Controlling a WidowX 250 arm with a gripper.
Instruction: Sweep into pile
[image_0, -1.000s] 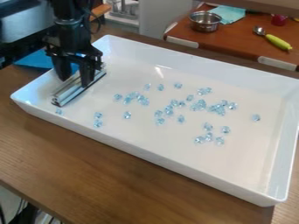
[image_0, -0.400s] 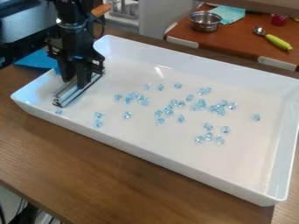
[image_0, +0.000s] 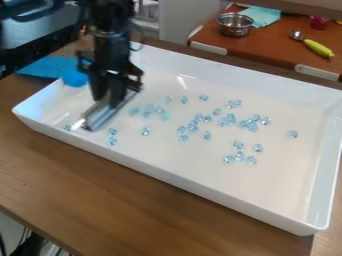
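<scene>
My gripper (image_0: 107, 102) hangs over the left end of the white tray (image_0: 220, 192), with its fingers down at a silvery bar-shaped sweeper (image_0: 100, 118). The sweeper lies slantwise on the tray floor, blurred, and the gripper hides its upper part. Many clear blue beads (image_0: 228, 120) are scattered from the tray's left part to the right of centre. A few beads (image_0: 112, 136) lie just right of the sweeper's lower end, and one bead (image_0: 67, 127) sits to its left. A lone bead (image_0: 292, 134) is toward the right wall.
Raised tray walls surround the beads, on a brown wooden table (image_0: 133, 200). A blue object (image_0: 74, 78) stands behind the tray's left end. On a farther table are a metal pot (image_0: 234, 24), a teal cloth (image_0: 260, 16) and a green-handled spoon (image_0: 318, 48).
The gripper and sweeper have moved right and slightly toward the viewer from the tray's left end. The blue object behind the arm has come into clearer view.
</scene>
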